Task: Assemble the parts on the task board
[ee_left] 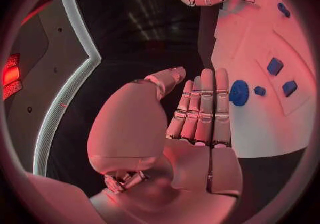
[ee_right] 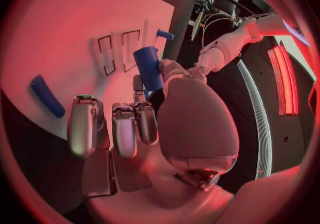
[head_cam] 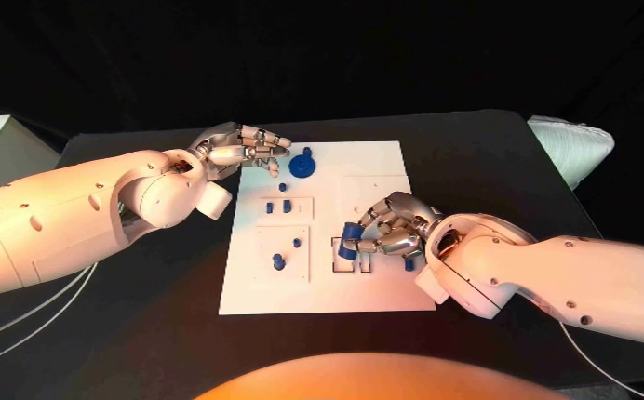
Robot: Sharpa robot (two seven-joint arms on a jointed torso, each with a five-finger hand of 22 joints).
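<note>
Two hands work over your task board (head_cam: 382, 296), the white plate in the middle of the black table (head_cam: 510, 158). Your right hand (head_cam: 386, 230) sits over the board's near right part, pinching a blue part (head_cam: 349, 240) just above two dark-outlined slots (head_cam: 352, 261). Your left hand (head_cam: 246, 151) hovers at the board's far left edge, fingers straight and together, holding nothing. A round blue part (head_cam: 302, 166) lies just beside those fingers. Small blue pieces (head_cam: 279, 206) occupy the left panels; bare board lies along the near edge.
</note>
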